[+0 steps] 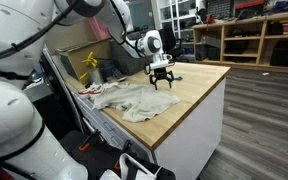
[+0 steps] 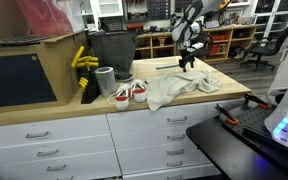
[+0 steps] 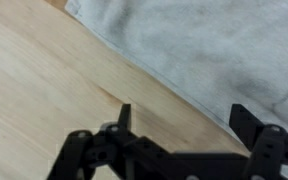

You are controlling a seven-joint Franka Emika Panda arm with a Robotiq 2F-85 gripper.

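The pincer (image 1: 162,80), spread wide and empty, hovers in approach over the crumpled cloth's (image 1: 134,98) far edge on the wooden surface (image 1: 199,85); grasping it would likely call for descending onto a fold.

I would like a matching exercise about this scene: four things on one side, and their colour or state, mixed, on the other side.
Things:
1 gripper
2 cloth
3 counter
4 drawers

Colour or state:
a crumpled, pale
b white, shut
c open
d light wood

Pairs: 1-c, 2-a, 3-d, 4-b
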